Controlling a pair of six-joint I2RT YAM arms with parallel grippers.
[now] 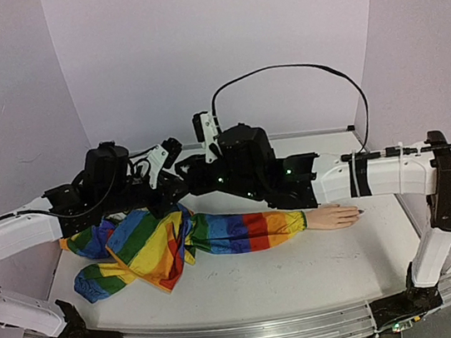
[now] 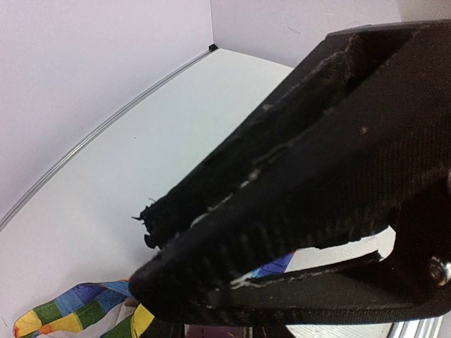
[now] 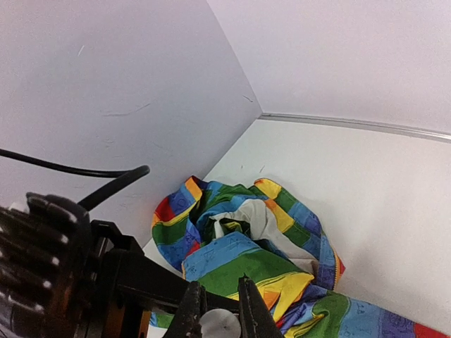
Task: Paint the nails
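Nearest to us the white table (image 1: 308,279) is bare, and just past that the pretend hand (image 1: 333,217) lies flat on it, over on the right side. Its fingers point to the right. The hand is a pale peach color and it pokes out of a long rainbow sleeve (image 1: 242,230) that runs off to the left and ends in a crumpled heap. The nails (image 1: 356,214) are at the very tips of the fingers, at the far right end of the hand. They are too tiny to see well from above. There is one small dark speck at the fingertips, which might be paint, but I cannot tell for sure. Farther back, both arms are bunched up over the left part of the sleeve, well apart from the hand. The left gripper (image 2: 151,253) has its two black fingers apart, around a dark purple thing. The right gripper (image 3: 220,310) is clamped on a small whitish thing (image 3: 220,325), round and pale, which I think could be the polish bottle or its cap. No brush is near the nails now, so I think most of the painting is not done yet, and the polish must first be carried across to the fingertips.
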